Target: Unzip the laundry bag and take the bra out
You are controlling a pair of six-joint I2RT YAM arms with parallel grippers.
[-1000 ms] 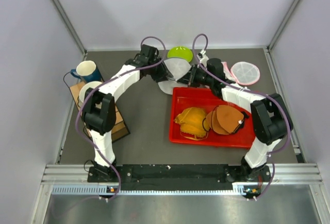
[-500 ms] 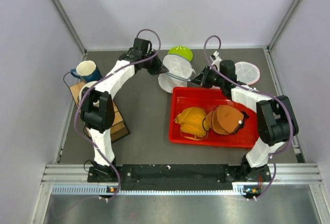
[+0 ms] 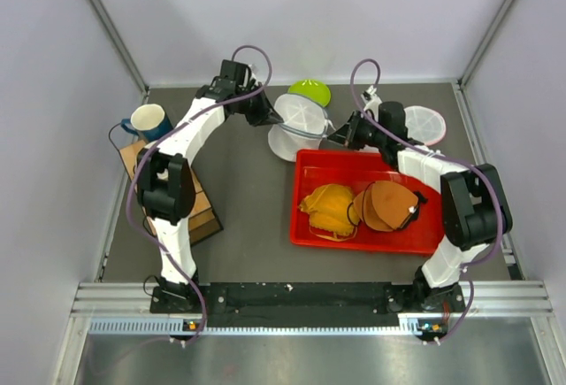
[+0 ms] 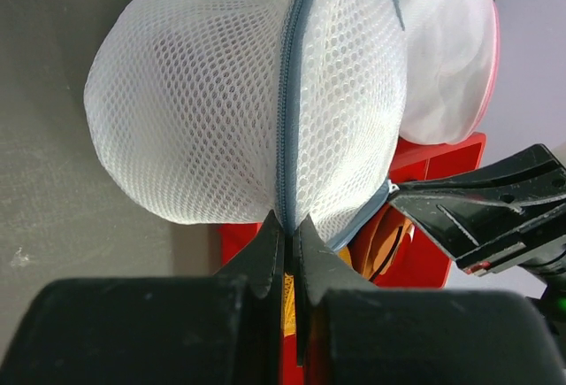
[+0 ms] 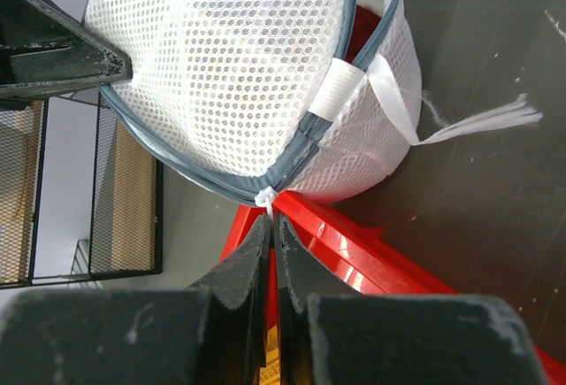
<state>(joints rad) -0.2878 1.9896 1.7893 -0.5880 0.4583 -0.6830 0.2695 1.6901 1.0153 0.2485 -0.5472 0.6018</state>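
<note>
The white mesh laundry bag [image 3: 296, 121] hangs stretched between my two grippers over the back edge of the red tray [image 3: 325, 165]. My left gripper [image 3: 271, 119] is shut on the bag's grey zipper seam [image 4: 286, 119], pinching it at the fingertips [image 4: 288, 223]. On the other side, my right gripper [image 3: 335, 137] is shut on the small white zipper pull [image 5: 266, 197] where the zipper ends [image 5: 271, 217]. The mesh bag [image 5: 221, 66] looks white; something dark red shows inside through the open zipper.
Orange and brown padded garments [image 3: 358, 205] lie in the red tray. A second mesh bag with a pink rim [image 3: 421, 125] sits at the back right, a green plate [image 3: 311, 92] behind the bag. A blue mug [image 3: 150, 122] and cardboard box [image 3: 203, 212] stand at left.
My left gripper has shut on the bag's zipper seam and drawn back to the left. The right gripper shifted right with the pull, so the bag is now stretched between them.
</note>
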